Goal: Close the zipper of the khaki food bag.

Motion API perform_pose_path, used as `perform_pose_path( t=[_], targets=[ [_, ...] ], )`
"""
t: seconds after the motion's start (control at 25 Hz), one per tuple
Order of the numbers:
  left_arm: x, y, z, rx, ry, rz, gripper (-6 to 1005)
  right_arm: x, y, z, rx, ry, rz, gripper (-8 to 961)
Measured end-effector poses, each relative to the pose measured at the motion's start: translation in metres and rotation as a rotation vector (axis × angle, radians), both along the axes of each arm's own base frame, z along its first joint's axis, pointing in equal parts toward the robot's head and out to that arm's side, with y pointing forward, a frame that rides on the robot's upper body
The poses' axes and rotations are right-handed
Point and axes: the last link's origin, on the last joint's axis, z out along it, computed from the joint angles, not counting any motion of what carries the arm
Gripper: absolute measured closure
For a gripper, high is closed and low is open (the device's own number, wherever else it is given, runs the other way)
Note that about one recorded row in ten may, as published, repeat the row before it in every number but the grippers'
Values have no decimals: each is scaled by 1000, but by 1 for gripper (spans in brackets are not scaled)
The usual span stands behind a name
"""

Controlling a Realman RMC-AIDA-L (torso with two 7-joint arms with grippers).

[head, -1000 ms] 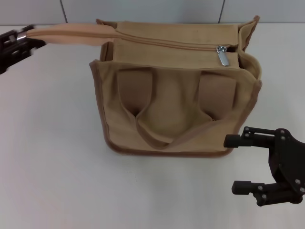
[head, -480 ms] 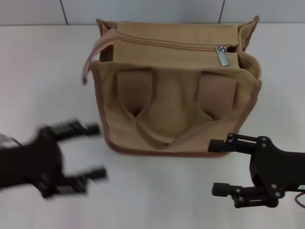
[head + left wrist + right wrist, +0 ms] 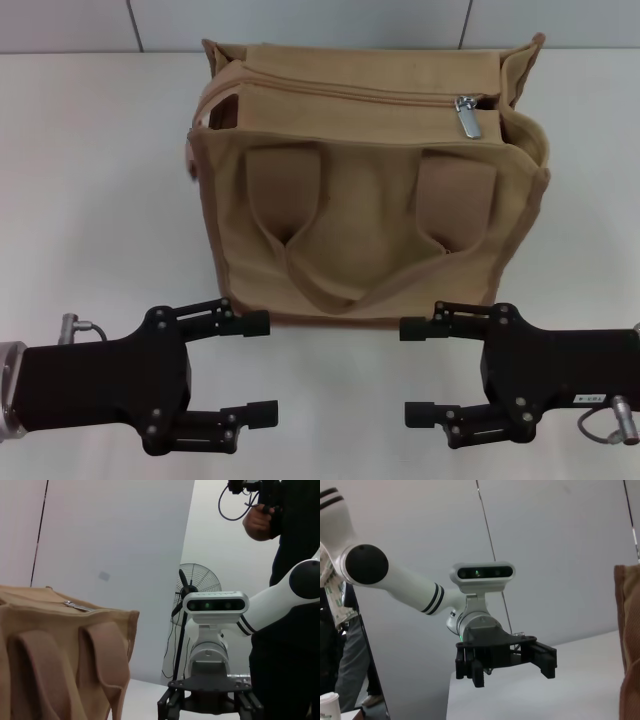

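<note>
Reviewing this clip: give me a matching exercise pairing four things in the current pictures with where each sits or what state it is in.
Things:
1. left claw
2. right claw
3. zipper slider
4. khaki food bag

Place or state:
A. at the zip track's right end
B. open, in front of the bag, on the left
C. standing upright on the white table
D. open, in front of the bag, on the right

Pairs: 1-B, 2-D, 3-A, 4-C

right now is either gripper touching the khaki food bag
No: in the head view the left gripper and right gripper both sit open on the near side of the khaki food bag.
</note>
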Motion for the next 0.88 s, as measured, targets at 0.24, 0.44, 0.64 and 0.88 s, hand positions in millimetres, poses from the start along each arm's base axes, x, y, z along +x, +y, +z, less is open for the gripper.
perform_pose_path(
  t=[0.24,0.44,0.64,0.88],
  targets=[
    [-2,-1,1,2,0,10,187,-3,6,-4,8,-18,12,153],
    [-4,-2,2,1,4,13,187,-6,10,-10,3,-27,17,154],
    [-5,-2,3,2,7,14,187,-8,13,-11,7,-32,23,154],
    [-5,-1,4,3,14,10,187,-9,15,-10,18,-26,20,152]
  ],
)
